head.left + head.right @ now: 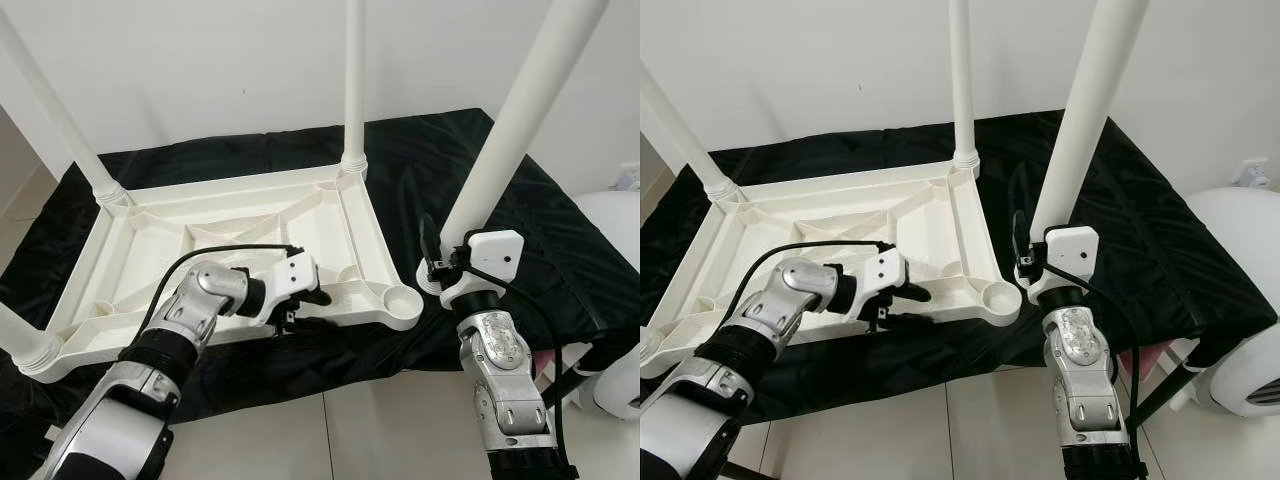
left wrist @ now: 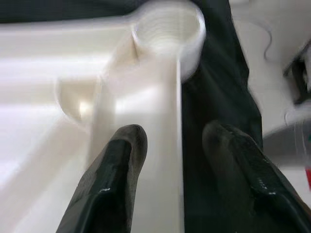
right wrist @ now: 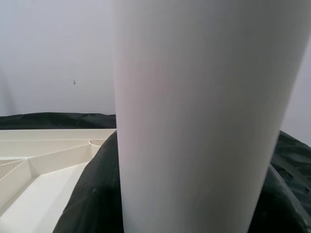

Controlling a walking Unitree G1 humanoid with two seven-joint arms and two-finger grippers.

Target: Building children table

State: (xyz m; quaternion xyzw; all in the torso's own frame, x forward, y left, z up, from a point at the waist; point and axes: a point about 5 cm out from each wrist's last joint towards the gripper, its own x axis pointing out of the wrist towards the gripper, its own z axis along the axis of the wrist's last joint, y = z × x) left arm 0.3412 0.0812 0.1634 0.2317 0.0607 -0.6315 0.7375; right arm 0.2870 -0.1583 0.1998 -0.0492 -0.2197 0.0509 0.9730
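Note:
An upturned white plastic table top [image 1: 250, 235] lies on a black cloth. White legs stand in three corners: far left [image 1: 55, 110], far right [image 1: 354, 80] and near left [image 1: 20, 335]. The near right corner socket [image 1: 402, 298] is empty. Just right of that socket, my right gripper [image 1: 445, 250] is shut on a fourth white leg [image 1: 510, 130], held upright with its foot on the cloth. This leg [image 3: 194, 116] is close in the right wrist view. My left gripper [image 1: 303, 307] is open, its fingers [image 2: 116, 170] astride the table top's near rim [image 2: 160, 121], left of the empty socket [image 2: 167, 29].
The black cloth [image 1: 520, 230] covers a low surface against a white wall. A round white appliance [image 1: 615, 300] stands at the right, beside the cloth's edge. Pale floor tiles [image 1: 380, 430] run along the near side, under my arms.

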